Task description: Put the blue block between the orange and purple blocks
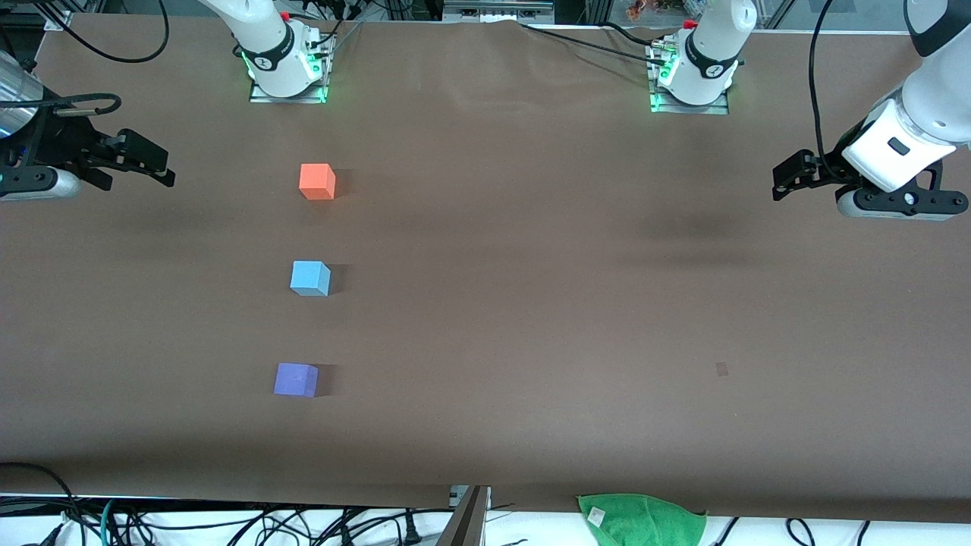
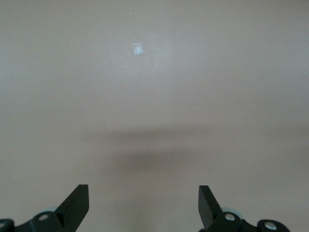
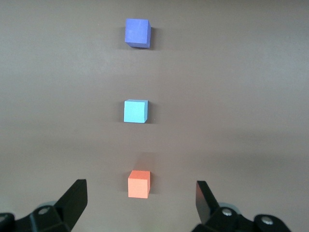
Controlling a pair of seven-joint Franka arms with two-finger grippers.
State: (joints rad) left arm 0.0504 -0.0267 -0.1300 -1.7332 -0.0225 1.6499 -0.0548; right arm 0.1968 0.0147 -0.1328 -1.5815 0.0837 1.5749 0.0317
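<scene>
Brown table (image 1: pixel 531 303): blue block (image 1: pixel 310 278) is seen between orange block (image 1: pixel 317 181) at twelve o'clock and purple block (image 1: pixel 296 379) at six; right gripper (image 1: pixel 144 163), nearer, and left gripper (image 1: pixel 789 182) are held open, empty.

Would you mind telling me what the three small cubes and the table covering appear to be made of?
The orange block, blue block and purple block look like foam or painted wood, though which one is unclear: flat solid colour, matte faces with no glare, crisp edges. The table covering seems to be brown paper or thin fabric: dull, with faint creases near the robots' bases.
</scene>
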